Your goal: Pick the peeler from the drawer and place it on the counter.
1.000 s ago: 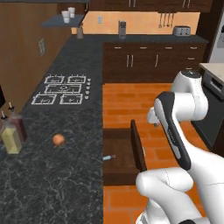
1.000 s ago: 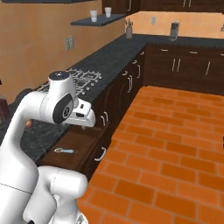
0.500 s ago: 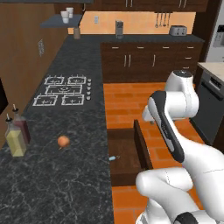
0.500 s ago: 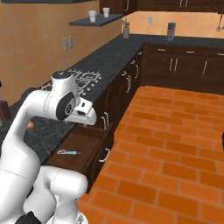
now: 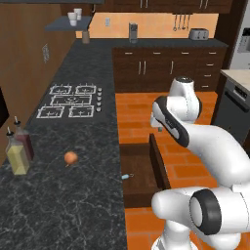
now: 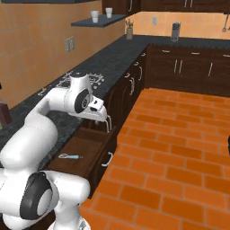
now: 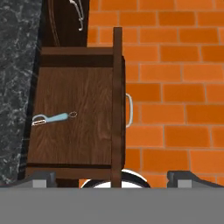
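Hand wide open above the pulled-out drawer — nothing held

The peeler (image 7: 52, 118) lies flat in the drawer (image 7: 78, 127), close to the counter (image 7: 17, 78) side and well below the hand (image 7: 111, 177). Its long axis runs across the drawer, blade head toward the counter. The descent looks clear — only the drawer's front panel and the counter edge flank it; an orange (image 5: 71, 157) sits apart on the counter.

Small orange fruit (image 5: 71, 157) at nine o'clock, two bottles (image 5: 18, 152) just beyond it at the left edge. Stovetop burners (image 5: 73, 101) at eleven o'clock; toaster (image 5: 197, 34) at one o'clock; orange tiled floor (image 6: 179, 148).
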{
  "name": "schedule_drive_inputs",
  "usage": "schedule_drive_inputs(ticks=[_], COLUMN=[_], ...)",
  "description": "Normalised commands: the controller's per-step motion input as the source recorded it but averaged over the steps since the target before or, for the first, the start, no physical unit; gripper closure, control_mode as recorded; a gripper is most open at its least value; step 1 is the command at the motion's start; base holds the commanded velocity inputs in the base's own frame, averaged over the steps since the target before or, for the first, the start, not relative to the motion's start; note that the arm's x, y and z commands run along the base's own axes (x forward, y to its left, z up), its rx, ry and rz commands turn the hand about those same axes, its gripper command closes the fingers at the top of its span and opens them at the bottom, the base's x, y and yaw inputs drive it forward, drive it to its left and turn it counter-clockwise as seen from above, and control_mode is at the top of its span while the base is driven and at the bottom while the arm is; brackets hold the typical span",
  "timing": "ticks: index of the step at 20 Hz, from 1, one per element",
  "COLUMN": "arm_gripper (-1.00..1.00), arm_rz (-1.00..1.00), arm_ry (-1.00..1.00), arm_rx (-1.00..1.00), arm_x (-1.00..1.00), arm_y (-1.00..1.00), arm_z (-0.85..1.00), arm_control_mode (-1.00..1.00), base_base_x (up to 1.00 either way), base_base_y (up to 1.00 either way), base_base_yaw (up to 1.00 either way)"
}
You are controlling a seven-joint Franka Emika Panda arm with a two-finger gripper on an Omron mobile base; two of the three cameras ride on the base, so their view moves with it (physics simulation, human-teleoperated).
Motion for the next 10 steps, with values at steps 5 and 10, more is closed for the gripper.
schedule_drive_inputs(ticks=[5,10], arm_gripper=[-1.0,-1.0], arm_rz=[0.01,0.03], arm_ry=[0.0,-0.03], arm_rx=[0.0,0.01], arm_x=[0.25,-0.08], arm_y=[-0.04,0.0], arm_z=[-0.97,-0.78], arm_control_mode=[-1.0,-1.0], base_base_x=[0.0,0.0], base_base_y=[0.0,0.0], base_base_yaw=[0.0,0.0])
